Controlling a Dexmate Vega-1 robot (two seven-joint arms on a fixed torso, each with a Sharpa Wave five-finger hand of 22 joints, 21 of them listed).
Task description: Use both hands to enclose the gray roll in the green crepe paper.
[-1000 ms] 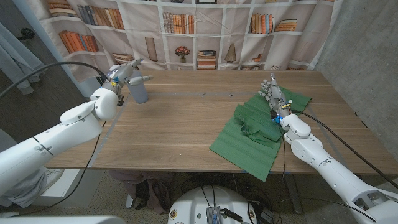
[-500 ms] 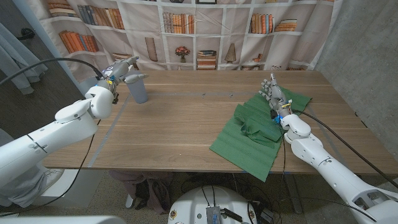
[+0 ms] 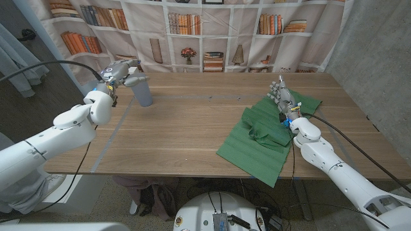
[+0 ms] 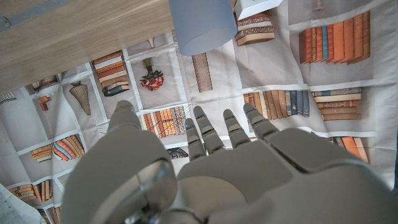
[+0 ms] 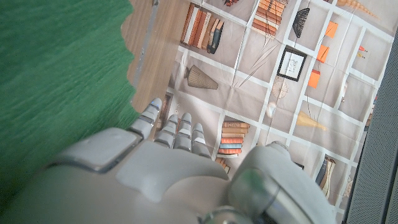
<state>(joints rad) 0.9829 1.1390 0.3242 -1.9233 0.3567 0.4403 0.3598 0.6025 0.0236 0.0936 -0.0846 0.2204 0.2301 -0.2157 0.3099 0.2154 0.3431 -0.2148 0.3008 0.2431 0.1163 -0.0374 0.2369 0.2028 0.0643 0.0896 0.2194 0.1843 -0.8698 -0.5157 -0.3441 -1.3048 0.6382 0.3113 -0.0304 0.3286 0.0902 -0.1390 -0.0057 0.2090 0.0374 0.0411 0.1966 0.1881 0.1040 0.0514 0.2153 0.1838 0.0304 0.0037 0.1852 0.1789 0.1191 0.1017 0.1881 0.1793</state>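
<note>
1 gray roll [image 3: 144, 94] stands beside the open left robot hand [image 3: 121, 72]; the open right robot hand [image 3: 281, 97] hovers over 1 green paper sheet [image 3: 264, 133].

Even, bright light; sharp; soft shadows

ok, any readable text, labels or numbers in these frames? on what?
None readable.
Printed bookshelf backdrop: book spines carry no legible lettering in the head view or either wrist view.
Gray roll: plain, no label.
Green crepe paper: plain.
Left hand, right hand: no markings legible.
</note>
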